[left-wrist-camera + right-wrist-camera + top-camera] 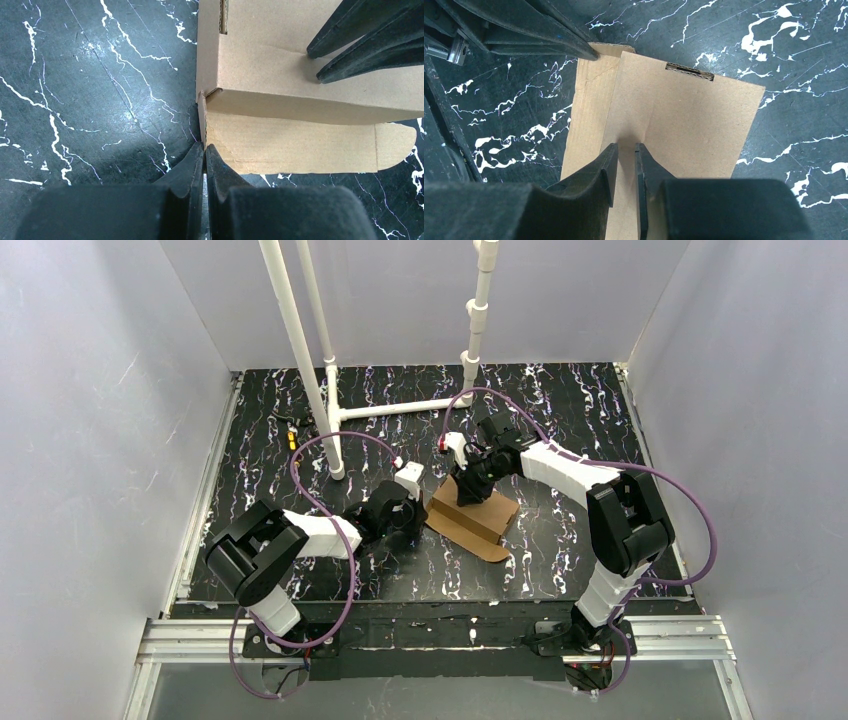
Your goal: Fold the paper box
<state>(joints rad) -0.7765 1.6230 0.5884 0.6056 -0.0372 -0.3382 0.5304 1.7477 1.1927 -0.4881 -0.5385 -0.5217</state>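
Note:
The paper box (480, 522) lies partly folded in the middle of the table, brown cardboard with one panel raised and a flap (300, 147) lying flat on the marble. My left gripper (204, 146) is shut, and its tips touch the end of a thin side flap at the box's corner. The flap's end shows between its fingers. In the top view the left gripper (422, 512) sits at the box's left edge. My right gripper (626, 146) stands slightly open, fingertips down on the box's top panel (684, 120). From above, the right gripper (472, 496) is over the box's far side.
A white pipe frame (330, 410) stands at the back left and centre. Small dark and orange items (290, 435) lie near the back left wall. Grey walls close the table on three sides. Purple cables loop over both arms.

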